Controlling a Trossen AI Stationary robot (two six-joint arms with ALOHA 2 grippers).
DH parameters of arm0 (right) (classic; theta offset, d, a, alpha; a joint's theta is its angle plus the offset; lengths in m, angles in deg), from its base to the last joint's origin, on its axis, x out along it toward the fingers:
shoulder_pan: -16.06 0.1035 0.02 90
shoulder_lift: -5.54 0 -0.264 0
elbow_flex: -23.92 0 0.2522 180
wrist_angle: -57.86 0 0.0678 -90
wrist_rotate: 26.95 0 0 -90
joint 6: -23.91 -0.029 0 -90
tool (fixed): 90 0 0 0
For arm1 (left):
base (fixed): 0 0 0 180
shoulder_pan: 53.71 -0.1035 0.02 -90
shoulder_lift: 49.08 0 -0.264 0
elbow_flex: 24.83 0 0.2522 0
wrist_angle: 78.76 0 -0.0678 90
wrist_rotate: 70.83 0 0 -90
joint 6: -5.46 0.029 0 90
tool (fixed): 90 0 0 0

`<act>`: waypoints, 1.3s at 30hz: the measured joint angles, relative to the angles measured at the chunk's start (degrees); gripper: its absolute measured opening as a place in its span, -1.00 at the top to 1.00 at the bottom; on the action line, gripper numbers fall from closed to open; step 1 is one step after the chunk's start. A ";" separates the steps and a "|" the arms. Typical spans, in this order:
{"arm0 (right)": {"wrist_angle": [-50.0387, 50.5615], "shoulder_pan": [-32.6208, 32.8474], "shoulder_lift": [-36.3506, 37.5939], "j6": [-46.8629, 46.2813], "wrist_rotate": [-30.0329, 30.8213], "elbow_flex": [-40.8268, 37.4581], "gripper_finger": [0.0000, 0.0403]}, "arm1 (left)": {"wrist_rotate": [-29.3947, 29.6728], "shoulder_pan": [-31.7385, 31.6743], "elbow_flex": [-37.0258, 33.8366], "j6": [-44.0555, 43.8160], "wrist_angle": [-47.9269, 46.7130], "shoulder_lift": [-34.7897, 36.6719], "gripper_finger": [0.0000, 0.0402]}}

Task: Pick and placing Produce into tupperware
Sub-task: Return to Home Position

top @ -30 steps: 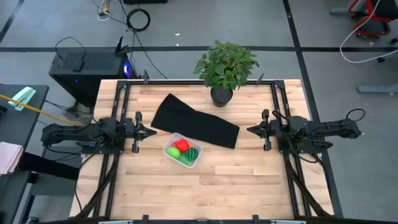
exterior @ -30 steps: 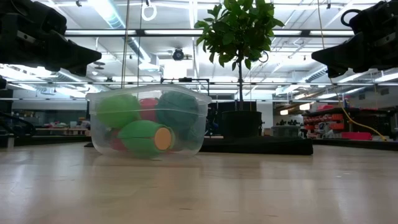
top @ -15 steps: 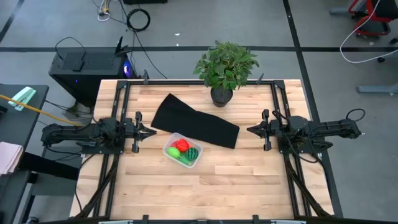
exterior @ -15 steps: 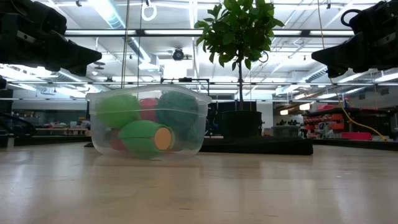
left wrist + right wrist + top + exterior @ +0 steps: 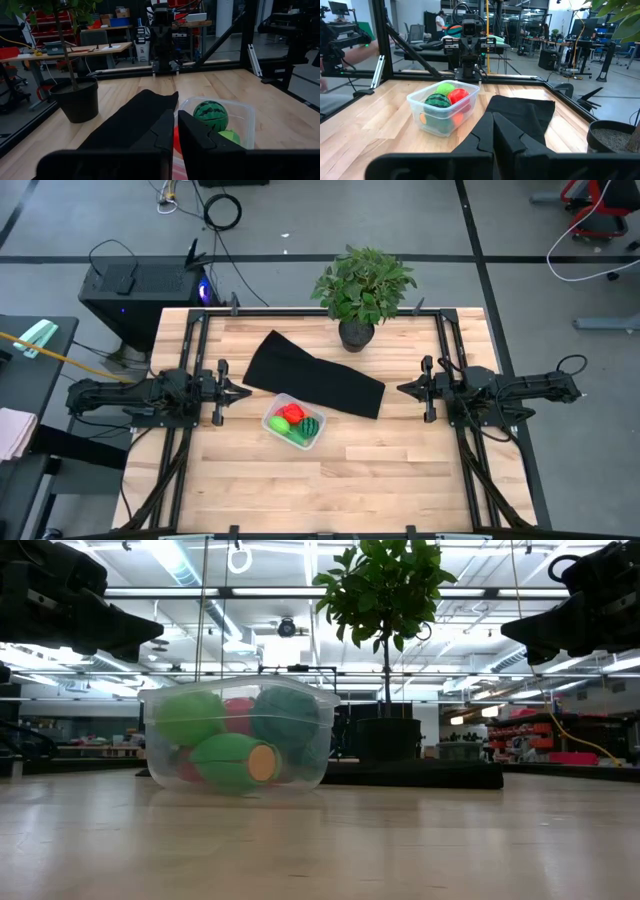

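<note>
I log left hand [image 5: 236,392] and right hand [image 5: 405,389] both clenched, empty. Container [image 5: 273,407] holding produce [image 5: 295,420] lies between them, nearer the left.

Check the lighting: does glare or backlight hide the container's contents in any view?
Low view: bright ceiling lights backlight the scene, yet the clear container shows its produce plainly. High view: even light, no glare on the table. Both wrist views: contents readable too.

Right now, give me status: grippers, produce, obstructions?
Left gripper and right gripper both shut, empty, at the table's sides. Produce inside tupperware. Black cloth beside it, potted plant beyond; neither blocking.
</note>
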 joint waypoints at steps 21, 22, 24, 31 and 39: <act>0.02 0.00 0.00 0.01 0.01 0.00 0.98 | 0.00 0.00 0.00 0.00 0.00 0.02 0.83; 0.02 0.00 0.00 0.00 0.02 0.00 0.98 | 0.00 0.00 0.00 0.00 0.00 0.02 0.82; 0.02 0.00 -0.01 0.00 0.01 0.00 0.98 | 0.00 0.00 0.00 0.02 0.00 0.02 0.82; 0.01 0.00 0.00 0.00 0.00 0.00 0.98 | 0.00 0.01 0.00 0.00 -0.01 0.02 0.88; 0.02 0.00 0.00 0.00 0.01 0.00 0.98 | 0.00 0.00 0.00 0.00 0.00 0.02 0.84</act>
